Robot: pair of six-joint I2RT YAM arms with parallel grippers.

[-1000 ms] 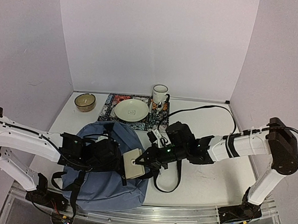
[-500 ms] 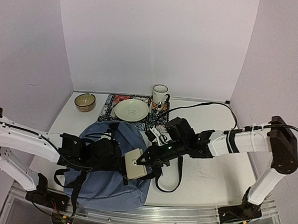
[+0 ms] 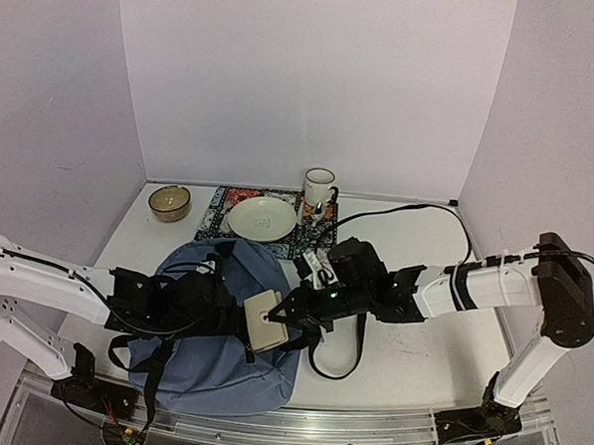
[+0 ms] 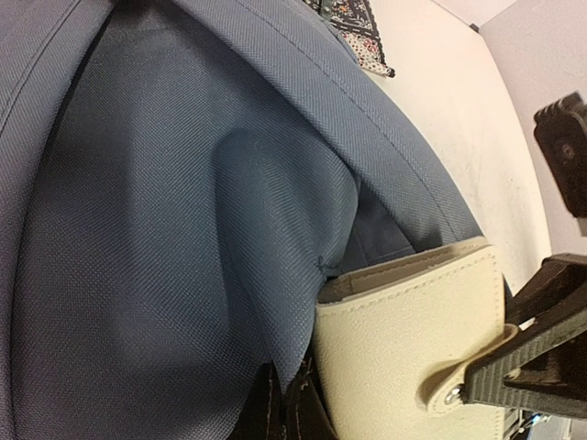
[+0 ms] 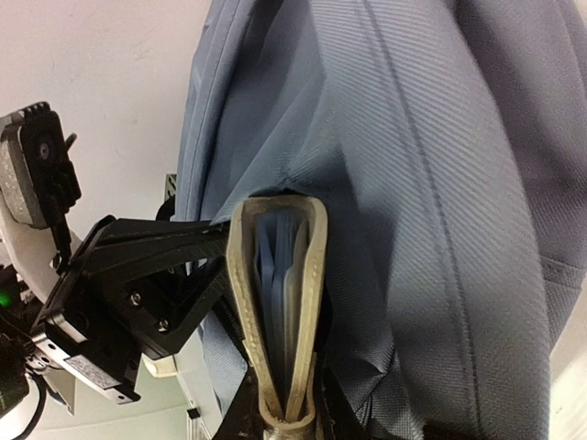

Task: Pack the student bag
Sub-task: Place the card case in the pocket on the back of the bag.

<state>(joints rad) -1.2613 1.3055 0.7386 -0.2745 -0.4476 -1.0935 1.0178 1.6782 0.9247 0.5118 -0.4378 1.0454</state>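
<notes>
The student bag (image 3: 205,362), a big slate-blue backpack, lies at the front left of the table. My left gripper (image 3: 234,317) is shut on a fold of its fabric at the opening; the left wrist view shows the dark fingertips (image 4: 275,414) pinching the blue cloth (image 4: 165,229). My right gripper (image 3: 286,316) is shut on a cream snap-flap wallet (image 3: 261,320) and holds it at the bag's right edge, against the opening. The wallet (image 5: 275,312) is edge-on in the right wrist view, with blue inner leaves, beside the bag (image 5: 431,165). It also shows in the left wrist view (image 4: 404,357).
A patterned mat (image 3: 226,201) at the back holds a cream plate (image 3: 262,219). A white mug (image 3: 319,186) and a tan bowl (image 3: 169,202) stand near it. A black bag strap (image 3: 335,366) loops on the table under my right arm. A black cable (image 3: 407,212) runs behind.
My right gripper has carried the wallet a little left and back, closer into the bag's opening. My left gripper has drawn slightly left, still holding the fabric.
</notes>
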